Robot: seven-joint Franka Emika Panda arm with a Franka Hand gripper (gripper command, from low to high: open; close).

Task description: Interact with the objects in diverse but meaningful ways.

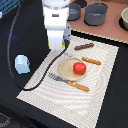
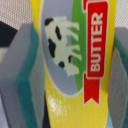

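Butter block point(image 2: 70, 60) sits between padded fingers point(image 2: 22, 75), pads pressed on both long sides, held above mat point(image 1: 35, 85). Likely light, rigid, glossy wrap maybe slippery; flat side faces suit grip. Tomato point(image 1: 79, 68) on plate point(image 1: 65, 74).

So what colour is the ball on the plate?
Red. The tomato-like ball on the tan plate shows best in the exterior view.
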